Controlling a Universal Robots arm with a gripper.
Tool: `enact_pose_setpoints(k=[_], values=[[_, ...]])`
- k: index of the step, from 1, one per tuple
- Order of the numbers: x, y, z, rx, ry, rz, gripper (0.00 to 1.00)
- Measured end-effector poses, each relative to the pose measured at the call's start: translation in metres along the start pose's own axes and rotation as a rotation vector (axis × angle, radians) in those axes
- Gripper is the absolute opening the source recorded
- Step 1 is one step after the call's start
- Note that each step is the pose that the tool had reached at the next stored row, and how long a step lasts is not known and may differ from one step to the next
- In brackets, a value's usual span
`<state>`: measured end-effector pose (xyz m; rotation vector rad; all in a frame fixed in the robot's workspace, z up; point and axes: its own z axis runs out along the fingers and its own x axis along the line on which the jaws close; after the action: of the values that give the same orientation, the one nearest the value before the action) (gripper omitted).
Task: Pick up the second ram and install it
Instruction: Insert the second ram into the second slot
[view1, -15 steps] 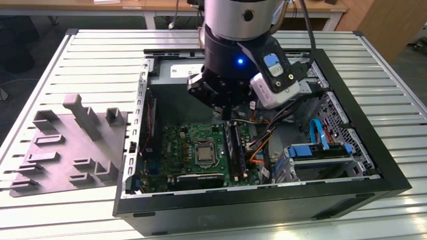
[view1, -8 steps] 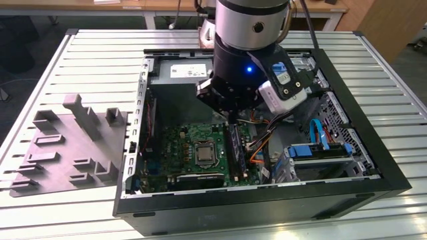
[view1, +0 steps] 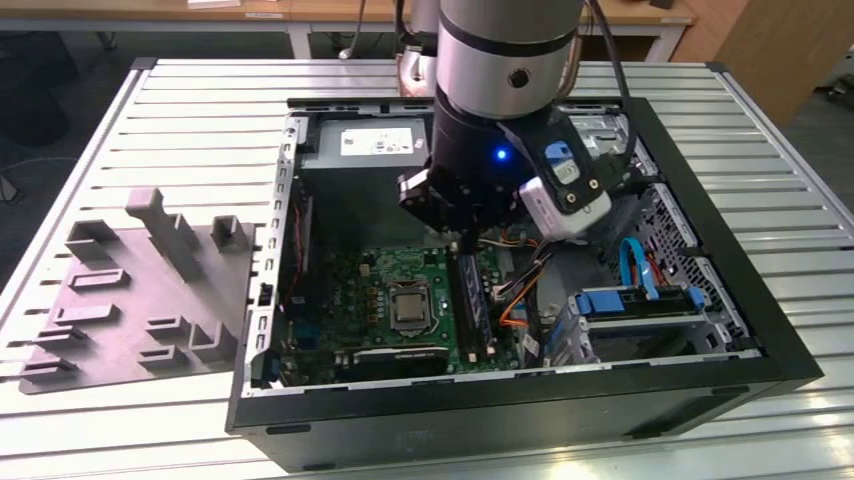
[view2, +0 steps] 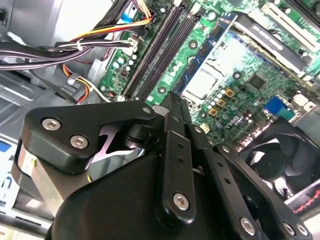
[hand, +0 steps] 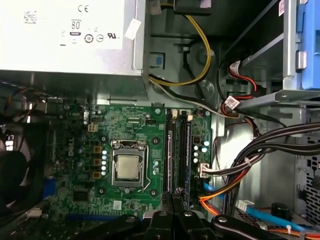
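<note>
Second ram, a long, narrow, dark circuit-board stick (view1: 469, 300), is held on edge above the black memory slots (hand: 176, 150). The slots run just beside the square silver processor socket (hand: 127, 167), on the exterior view's right of it.

The black metal claw (view2: 172, 98) holds one end of the stick, near the socket. In the second wrist view its fingers are drawn together with the stick between them. The stick is not yet home.

This looks like the seating step. Done well, the push goes straight down along the slot line with no sideways lean, since so thin a board would likely flex or ride out of its groove. Both ends need equal pressure so that the end latches can close. The bundle of orange and black cables (hand: 240, 175) lies beyond the slots from the socket and is best kept clear of.
</note>
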<state>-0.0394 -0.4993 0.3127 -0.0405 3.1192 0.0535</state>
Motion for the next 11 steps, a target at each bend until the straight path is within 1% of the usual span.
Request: enact_pose_setpoints(k=[11], values=[[-0.0015, 0.0010, 0.0202, 0.0002, -0.0007, 0.022, 0.11]])
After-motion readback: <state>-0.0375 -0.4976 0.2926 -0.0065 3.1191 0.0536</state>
